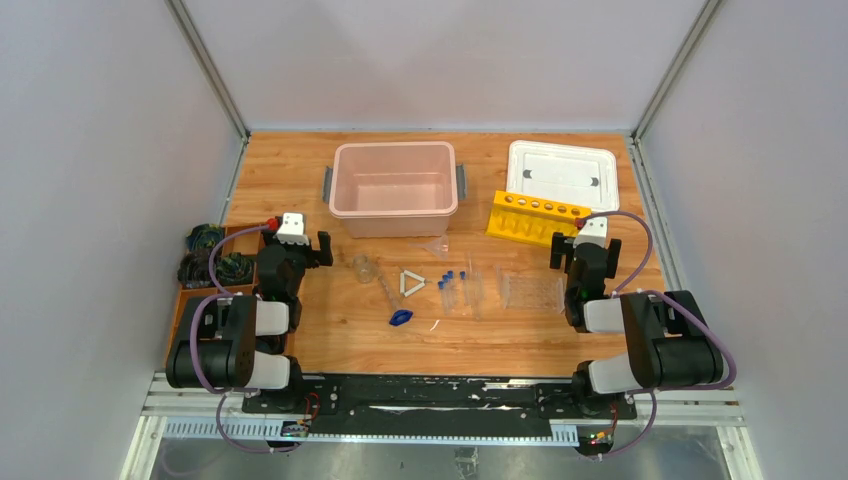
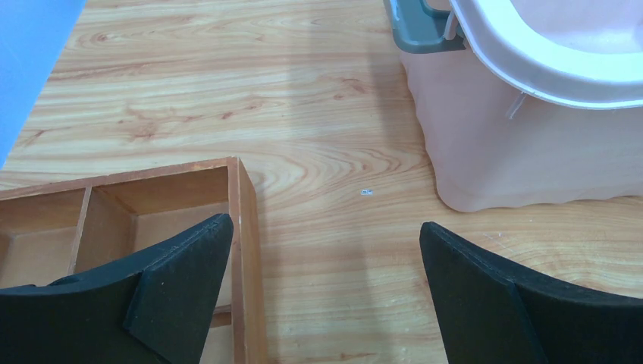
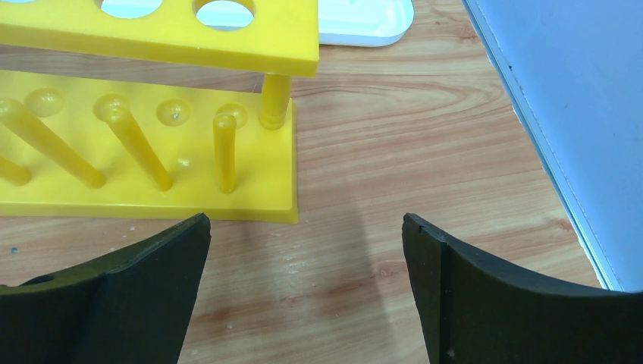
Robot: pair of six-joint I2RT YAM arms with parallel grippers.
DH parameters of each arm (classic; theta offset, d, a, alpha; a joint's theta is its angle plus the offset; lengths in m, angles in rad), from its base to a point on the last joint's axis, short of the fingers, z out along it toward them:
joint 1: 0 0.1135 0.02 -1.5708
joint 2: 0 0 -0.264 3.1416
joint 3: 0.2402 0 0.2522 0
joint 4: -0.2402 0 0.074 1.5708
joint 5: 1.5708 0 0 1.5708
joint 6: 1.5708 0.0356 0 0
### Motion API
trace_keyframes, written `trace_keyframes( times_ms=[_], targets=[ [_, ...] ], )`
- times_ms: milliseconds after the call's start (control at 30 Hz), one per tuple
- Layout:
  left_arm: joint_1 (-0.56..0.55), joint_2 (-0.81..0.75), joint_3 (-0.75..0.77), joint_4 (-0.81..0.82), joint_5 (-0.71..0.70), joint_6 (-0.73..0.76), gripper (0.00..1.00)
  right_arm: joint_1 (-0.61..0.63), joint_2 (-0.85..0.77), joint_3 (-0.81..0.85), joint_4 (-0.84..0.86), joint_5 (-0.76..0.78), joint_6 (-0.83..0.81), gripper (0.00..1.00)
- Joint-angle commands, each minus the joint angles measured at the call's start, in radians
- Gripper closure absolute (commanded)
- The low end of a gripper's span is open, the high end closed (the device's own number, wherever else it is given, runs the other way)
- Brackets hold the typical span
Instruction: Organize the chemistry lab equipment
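Note:
The lab equipment lies in the middle of the table: a clear beaker (image 1: 364, 268), a funnel (image 1: 435, 245), a white triangle (image 1: 412, 283), a clear measuring cylinder with a blue base (image 1: 400, 318), small clear tubes with blue caps (image 1: 450, 285) and a clear tube rack (image 1: 530, 290). Behind them, a yellow tube rack (image 1: 538, 218) (image 3: 152, 152) stands at the right. My left gripper (image 1: 295, 245) (image 2: 324, 224) hovers open over bare wood, left of the beaker. My right gripper (image 1: 585, 250) (image 3: 305, 219) is open too, just in front of the yellow rack's right end. Neither holds anything.
A pink bin (image 1: 395, 190) (image 2: 531, 144) with grey handles sits at the back centre. A white lid (image 1: 562, 175) lies behind the yellow rack. A wooden compartment tray (image 1: 205, 275) (image 2: 152, 205) with dark items stands at the left edge. Grey walls enclose the table.

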Motion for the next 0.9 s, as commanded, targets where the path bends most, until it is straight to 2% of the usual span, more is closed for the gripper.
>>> trace_keyframes(
  times_ms=[0, 300, 367, 433, 533, 667, 767, 833, 867],
  targets=[
    [-0.005, 0.001, 0.015, 0.046, -0.011, 0.004, 0.0, -0.003, -0.007, 0.014, 0.025, 0.004, 0.008, 0.0],
    [-0.005, -0.013, 0.005, 0.066, 0.014, 0.011, 0.0, -0.002, -0.033, 0.017, 0.017, -0.002, -0.002, 0.0],
    [-0.005, -0.076, 0.018, -0.016, -0.001, 0.009, 0.0, 0.009, -0.069, 0.031, -0.026, 0.023, -0.017, 0.0],
    [-0.005, -0.159, 0.054, -0.164, -0.012, 0.015, 0.0, 0.019, -0.124, 0.076, -0.175, 0.079, 0.014, 0.0],
    [-0.005, -0.258, 0.139, -0.426, -0.024, 0.038, 0.0, 0.018, -0.219, 0.198, -0.528, 0.154, 0.193, 0.0],
    [-0.004, -0.375, 0.206, -0.643, -0.009, 0.046, 0.0, 0.024, -0.294, 0.376, -0.891, 0.063, 0.278, 0.0],
    [-0.004, -0.45, 0.272, -0.82, 0.021, 0.035, 0.0, 0.024, -0.338, 0.443, -1.007, -0.066, 0.353, 0.0],
    [-0.004, -0.469, 0.331, -0.93, 0.03, 0.024, 0.0, 0.023, -0.364, 0.465, -1.028, -0.108, 0.506, 0.0],
    [-0.004, -0.468, 0.367, -0.989, 0.029, 0.015, 0.0, 0.014, -0.373, 0.487, -1.076, -0.153, 0.531, 0.0]
  ],
)
